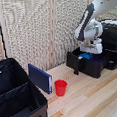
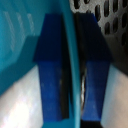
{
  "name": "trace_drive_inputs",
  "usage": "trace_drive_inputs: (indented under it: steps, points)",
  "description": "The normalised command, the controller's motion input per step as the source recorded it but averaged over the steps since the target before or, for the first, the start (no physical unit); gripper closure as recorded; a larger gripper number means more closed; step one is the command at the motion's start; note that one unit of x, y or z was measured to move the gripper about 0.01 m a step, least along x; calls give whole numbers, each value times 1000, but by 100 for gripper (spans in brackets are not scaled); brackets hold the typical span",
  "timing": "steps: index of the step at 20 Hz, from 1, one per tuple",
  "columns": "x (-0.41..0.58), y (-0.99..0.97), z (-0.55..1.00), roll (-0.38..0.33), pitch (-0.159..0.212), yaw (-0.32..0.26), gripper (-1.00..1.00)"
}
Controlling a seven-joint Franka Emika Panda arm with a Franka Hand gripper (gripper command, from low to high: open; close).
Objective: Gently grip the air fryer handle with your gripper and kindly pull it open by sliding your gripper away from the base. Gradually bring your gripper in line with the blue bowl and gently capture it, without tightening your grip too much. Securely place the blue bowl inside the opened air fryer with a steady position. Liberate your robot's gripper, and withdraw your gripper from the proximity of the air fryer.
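Nearest to me sits a black fabric bin (image 1: pixel 17 95), filling the lower corner on the exterior view's left, with a dark blue flat panel (image 1: pixel 40 78) standing on edge just beside it. A red cup (image 1: pixel 60 87) stands upright on the wooden table (image 1: pixel 90 100), near the panel.

Further back, the air fryer (image 1: pixel 112 38) has its black drawer (image 1: pixel 92 63) pulled out toward the exterior view's left, and the air fryer handle (image 1: pixel 76 68) sticks out from the drawer's front. The white arm reaches down over the open drawer, where a bit of the blue bowl (image 1: pixel 86 56) shows inside.

Up close in the wrist view, the gripper (image 2: pixel 73 75) is clenched on the bowl's thin rim, one blue fingertip (image 2: pixel 51 70) on each side, with the basket's perforated dark wall (image 2: pixel 102 15) behind.
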Motion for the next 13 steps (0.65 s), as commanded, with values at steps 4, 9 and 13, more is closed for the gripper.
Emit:
trace_drive_inputs:
  steps: [4,9,13]
  points:
    - [55,-31,722,77,0,65,-100]
    - [119,-46,811,46,0,33,-100]
    - [155,-12,769,23,0,64,-100]
